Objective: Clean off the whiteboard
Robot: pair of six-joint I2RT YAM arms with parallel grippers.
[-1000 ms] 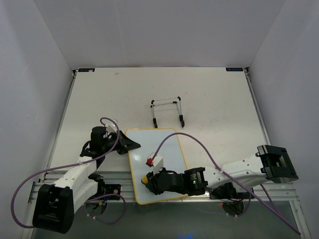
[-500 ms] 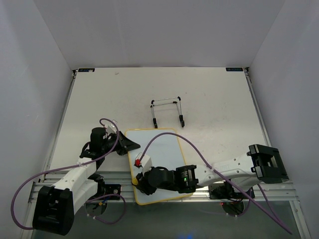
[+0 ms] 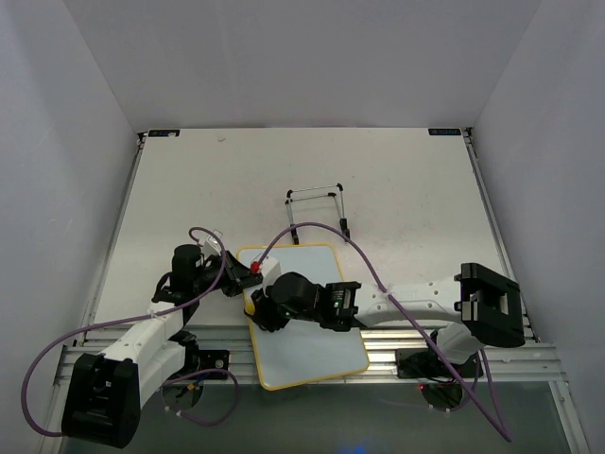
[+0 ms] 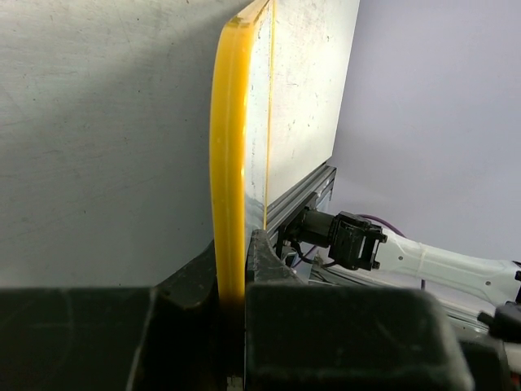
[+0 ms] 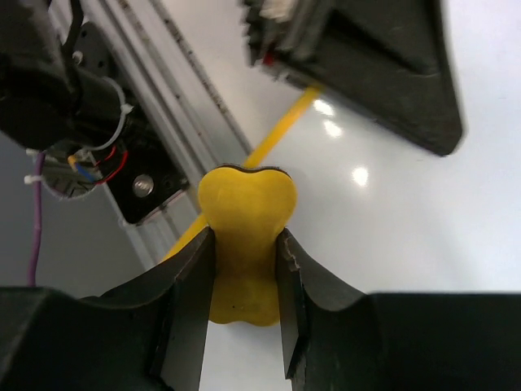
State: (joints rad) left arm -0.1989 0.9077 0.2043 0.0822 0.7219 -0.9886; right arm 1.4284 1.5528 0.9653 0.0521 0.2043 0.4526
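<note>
One whiteboard (image 3: 312, 355) is held up at the desk's (image 3: 406, 189) near edge. The left gripper (image 4: 234, 259) clamps its frame, the right gripper (image 5: 244, 242) pinches one yellow eraser (image 5: 246, 195), and one wire stand (image 3: 317, 213) sits beyond.

From the overhead camera I had the off-white table (image 3: 406, 180) in full view, its top scuffed and faintly smudged. The whiteboard (image 3: 307, 357) was held up over the near part, skewed a little, its nearest end reaching out over the aluminium rails (image 3: 234, 339) along the table's front edge. Just beyond the board's far edge stood a small wire stand (image 3: 317, 210), seemingly not touching it.
</note>
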